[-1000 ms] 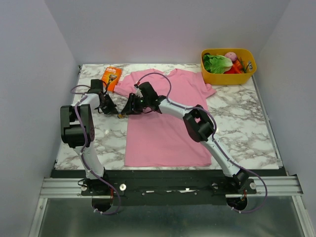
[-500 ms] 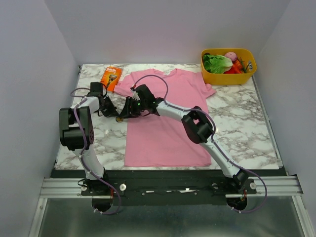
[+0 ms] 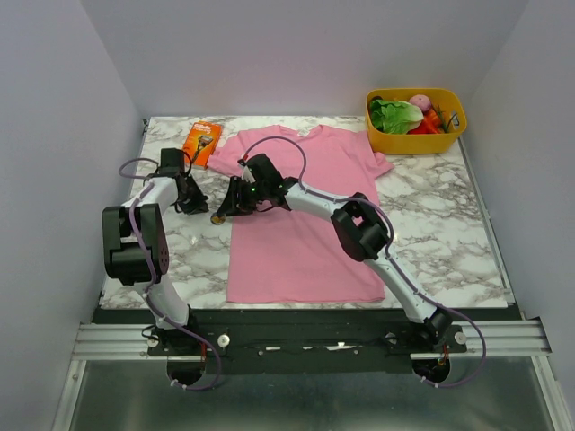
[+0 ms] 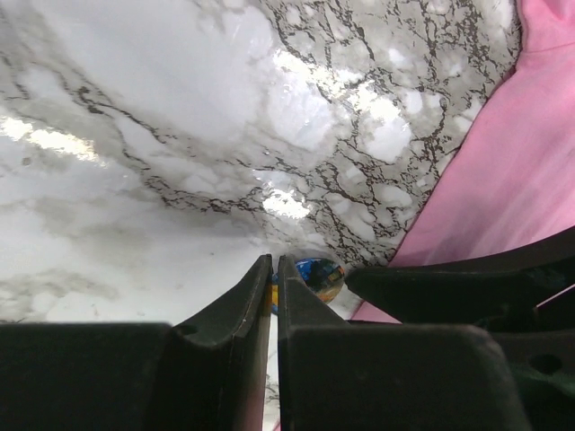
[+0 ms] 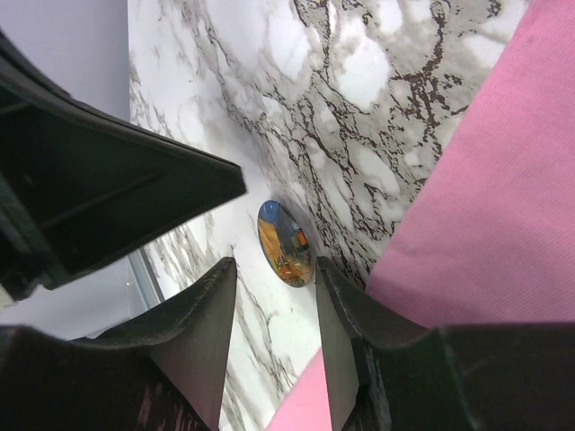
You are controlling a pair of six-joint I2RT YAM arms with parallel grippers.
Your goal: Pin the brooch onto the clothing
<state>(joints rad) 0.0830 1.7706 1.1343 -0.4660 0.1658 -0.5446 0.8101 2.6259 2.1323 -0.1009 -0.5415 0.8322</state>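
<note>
The brooch [image 3: 216, 218], a tiny round dark golden disc, lies flat on the marble just off the left edge of the pink T-shirt [image 3: 296, 224]. My left gripper [image 3: 199, 206] is shut and empty. In the left wrist view its tips [image 4: 274, 262] point at the brooch [image 4: 316, 274] from a short way off. My right gripper [image 3: 226, 209] is open and low over the shirt's left edge. In the right wrist view the brooch [image 5: 285, 243] lies just beyond its tips [image 5: 275, 268], in line with the gap and not gripped. The shirt [image 5: 485, 197] lies to the right.
An orange rectangular package [image 3: 202, 141] lies at the back left, beside the shirt's sleeve. A yellow bin [image 3: 415, 121] with lettuce and other toy food stands at the back right. Walls close in the table on three sides.
My left gripper has drawn back to the left, away from the brooch, which now lies uncovered on the marble. My right gripper has shifted slightly left towards it.
</note>
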